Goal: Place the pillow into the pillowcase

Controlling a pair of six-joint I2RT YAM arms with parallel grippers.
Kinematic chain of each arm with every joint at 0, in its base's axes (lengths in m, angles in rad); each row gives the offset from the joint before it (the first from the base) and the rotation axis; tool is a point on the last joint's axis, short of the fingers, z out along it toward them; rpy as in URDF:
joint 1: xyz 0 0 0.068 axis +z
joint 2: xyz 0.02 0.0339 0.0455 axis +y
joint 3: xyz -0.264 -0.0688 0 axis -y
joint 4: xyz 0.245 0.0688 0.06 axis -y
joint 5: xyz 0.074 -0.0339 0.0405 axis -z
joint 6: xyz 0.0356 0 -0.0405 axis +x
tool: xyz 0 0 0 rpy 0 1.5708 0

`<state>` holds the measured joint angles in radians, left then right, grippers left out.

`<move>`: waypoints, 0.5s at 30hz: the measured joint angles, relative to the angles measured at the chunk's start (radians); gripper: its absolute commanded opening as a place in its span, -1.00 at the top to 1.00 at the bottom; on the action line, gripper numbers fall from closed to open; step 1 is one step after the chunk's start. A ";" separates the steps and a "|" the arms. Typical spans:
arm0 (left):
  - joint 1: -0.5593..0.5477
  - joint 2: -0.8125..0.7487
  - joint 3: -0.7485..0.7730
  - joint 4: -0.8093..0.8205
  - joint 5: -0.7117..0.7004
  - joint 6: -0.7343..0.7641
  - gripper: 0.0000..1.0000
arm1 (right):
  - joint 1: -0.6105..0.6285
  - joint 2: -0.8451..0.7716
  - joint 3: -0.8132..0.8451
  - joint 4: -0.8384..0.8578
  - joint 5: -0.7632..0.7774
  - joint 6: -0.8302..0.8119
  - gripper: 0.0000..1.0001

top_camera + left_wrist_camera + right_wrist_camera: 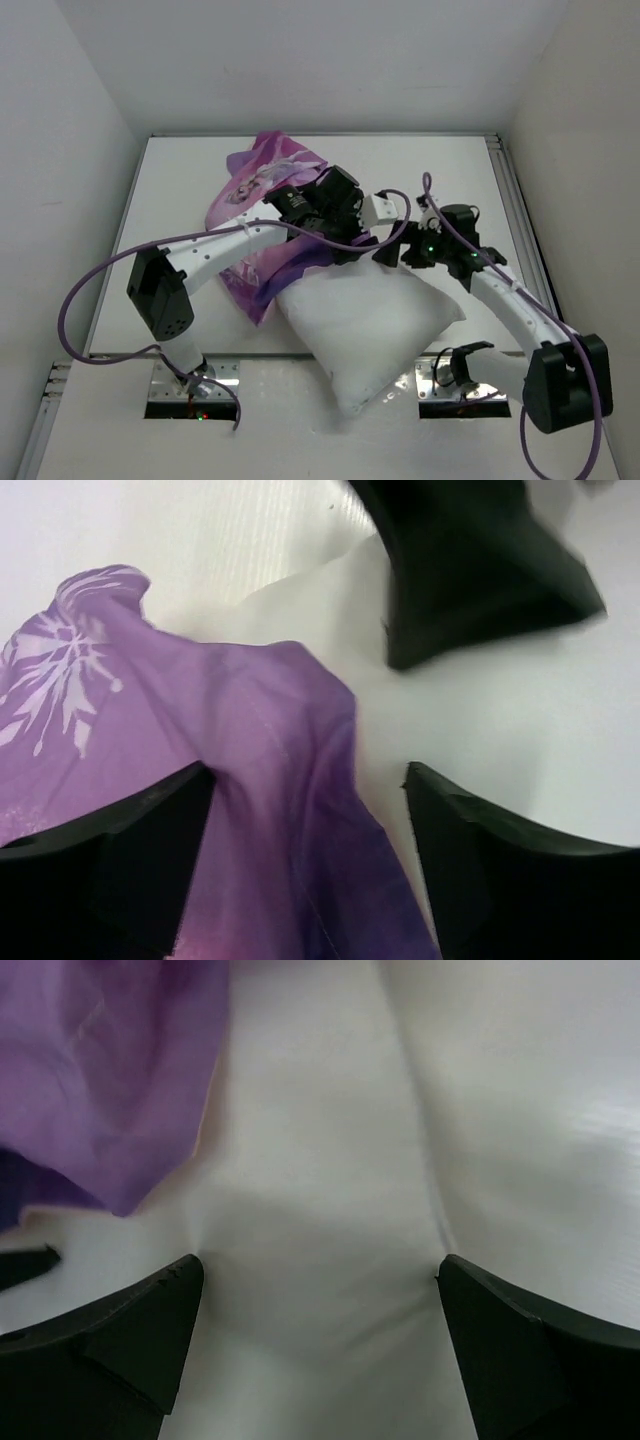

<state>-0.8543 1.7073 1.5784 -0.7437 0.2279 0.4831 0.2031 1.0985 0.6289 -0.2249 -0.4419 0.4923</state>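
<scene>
The white pillow point(365, 320) lies slantwise on the table between the two arms. The purple pillowcase point(262, 180) is bunched at its far left end and hangs down its left side. My left gripper point(355, 240) stands open over the pillow's far edge. In the left wrist view a fold of the pillowcase point(270, 780) runs loosely between the fingers of the left gripper point(308, 775), with the pillow point(500, 720) white beside it. My right gripper point(392, 250) is open too. In its own view the right gripper point(320, 1260) straddles a bulge of the pillow point(320, 1190), with the pillowcase point(110, 1070) at upper left.
The white table point(450, 170) is boxed in by white walls at the left, back and right. Purple cables point(75, 300) loop off both arms. In the left wrist view a finger of the right gripper point(470, 570) hangs close by, dark at upper right.
</scene>
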 measured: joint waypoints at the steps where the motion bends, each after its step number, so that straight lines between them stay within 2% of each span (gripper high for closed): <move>1: 0.000 0.000 0.000 0.001 -0.004 -0.002 -0.45 | 0.024 0.019 -0.018 0.016 -0.017 -0.004 -0.98; 4: 0.000 -0.001 -0.003 -0.002 -0.021 -0.002 -0.44 | 0.105 0.071 -0.078 0.127 -0.056 0.004 -0.98; 5: 0.000 -0.001 -0.009 -0.001 -0.027 -0.002 -0.38 | 0.123 0.085 -0.098 0.177 -0.075 0.015 -0.98; 6: -0.001 -0.002 -0.022 0.000 -0.038 -0.001 -0.07 | 0.139 0.103 -0.116 0.229 -0.093 0.035 -0.98; 8: -0.002 -0.004 -0.058 -0.002 -0.067 -0.008 0.33 | 0.168 0.145 -0.132 0.308 -0.119 0.073 -0.90; 9: -0.002 -0.003 -0.076 -0.006 -0.077 -0.008 0.75 | 0.188 0.169 -0.135 0.343 -0.122 0.094 -0.73; 10: 0.001 -0.002 -0.089 -0.019 -0.079 -0.011 0.94 | 0.208 0.189 -0.135 0.369 -0.125 0.111 -0.37; 12: 0.003 -0.002 -0.091 -0.046 -0.073 -0.018 1.00 | 0.249 0.222 -0.135 0.421 -0.135 0.150 0.04; 13: 0.003 -0.003 -0.089 -0.053 -0.066 -0.019 1.00 | 0.266 0.233 -0.135 0.443 -0.138 0.166 0.58; 14: 0.005 -0.003 -0.080 -0.067 -0.058 -0.019 1.00 | 0.282 0.243 -0.135 0.469 -0.142 0.178 0.83; 15: 0.005 -0.004 -0.068 -0.082 -0.048 -0.019 1.00 | 0.295 0.251 -0.135 0.491 -0.143 0.196 1.00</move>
<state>-0.8490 1.7031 1.5108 -0.8257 0.1795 0.4641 0.4984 1.3499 0.4938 0.2665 -0.5850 0.6880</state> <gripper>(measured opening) 0.007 0.177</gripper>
